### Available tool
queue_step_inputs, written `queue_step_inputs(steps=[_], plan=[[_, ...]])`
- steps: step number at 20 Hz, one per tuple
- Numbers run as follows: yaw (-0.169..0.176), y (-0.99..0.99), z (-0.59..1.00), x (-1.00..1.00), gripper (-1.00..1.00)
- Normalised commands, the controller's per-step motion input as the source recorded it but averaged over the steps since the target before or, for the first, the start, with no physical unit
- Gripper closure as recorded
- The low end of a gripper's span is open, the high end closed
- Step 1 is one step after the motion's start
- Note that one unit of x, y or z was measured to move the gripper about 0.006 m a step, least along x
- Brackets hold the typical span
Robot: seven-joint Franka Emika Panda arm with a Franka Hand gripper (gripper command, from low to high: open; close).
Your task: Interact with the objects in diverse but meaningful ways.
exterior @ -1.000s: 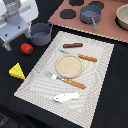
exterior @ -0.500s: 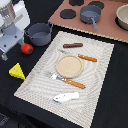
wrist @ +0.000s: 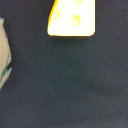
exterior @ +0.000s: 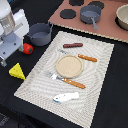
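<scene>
We are looking across a woven placemat (exterior: 87, 67) with the round tan plate (exterior: 68, 65) at its centre, orange-handled cutlery (exterior: 74, 83) lying just beside the plate. The arm (exterior: 11, 32) is hanging at the exterior view's left, off the mat. The grey two-handled pot (exterior: 40, 34) is sitting at the mat's far-left corner, the brown sausage (exterior: 73, 45) on the mat beyond the plate, the white-and-blue fish-like piece (exterior: 66, 97) at the mat's near edge. The yellow cheese wedge (exterior: 17, 71) is lying on the dark table left of the mat, and the red tomato (exterior: 27, 48) is resting close beside the gripper.

The gripper's fingers are spread apart (the wrist camera is catching the cheese (wrist: 72, 18) and dark table), and the hand is released.

We are judging the risk as a descent off-centre: the cheese is sitting at the wrist frame's edge, possibly out of line, so a finger may be nudging the wedge aside or clipping the tomato.
</scene>
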Motion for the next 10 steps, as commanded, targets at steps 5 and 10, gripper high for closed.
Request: queue_step_inputs(steps=[5,10], plan=[[0.004,-0.29,-0.27,0.22,-1.0],[0.0,-0.06,-0.25,0.29,-1.0]])
